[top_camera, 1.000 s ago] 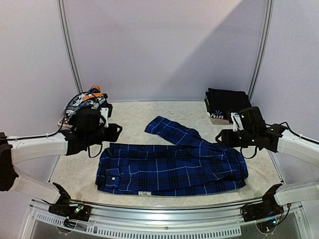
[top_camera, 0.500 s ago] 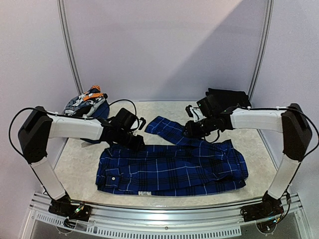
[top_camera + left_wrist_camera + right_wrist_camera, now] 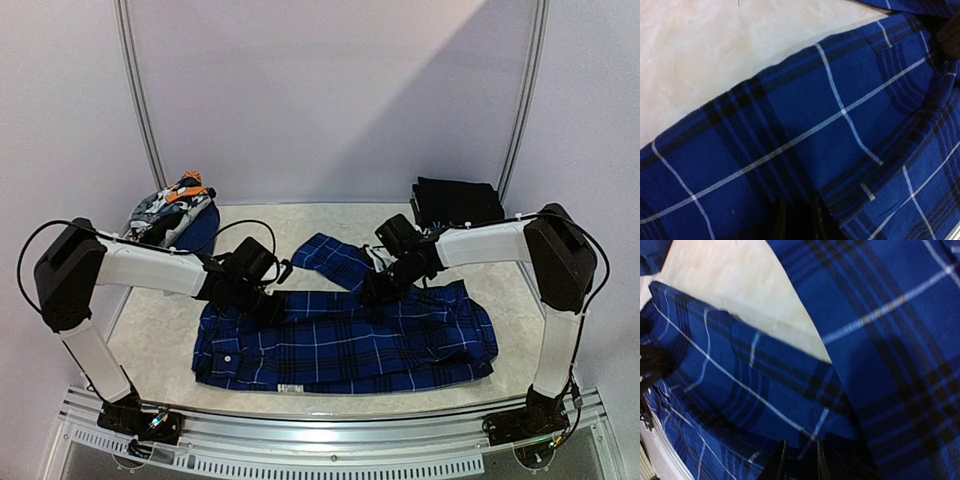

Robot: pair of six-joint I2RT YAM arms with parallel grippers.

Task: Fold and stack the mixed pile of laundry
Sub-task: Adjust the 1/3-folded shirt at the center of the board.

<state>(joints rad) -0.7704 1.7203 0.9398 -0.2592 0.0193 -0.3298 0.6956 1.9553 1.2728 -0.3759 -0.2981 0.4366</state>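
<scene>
**Marbled table: 2 grippers at the far edge of a plaid shirt**

Pale marbled tabletop [image 3: 250, 225] is covered at its centre by the blue plaid shirt [image 3: 340, 345], which is spread flat with 1 sleeve angled toward the back. The left gripper [image 3: 268, 306] and right gripper [image 3: 368, 293] are set on the shirt's far edge. Their fingertips [image 3: 780, 223] [image 3: 782, 463] are seen close together; whether cloth is pinched cannot be told. Patterned garments [image 3: 170, 205] are heaped back-left, and folded black clothes [image 3: 455, 200] are stacked back-right.

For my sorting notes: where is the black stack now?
In the top view, the black stack sits at the far right, beyond the right gripper.
</scene>
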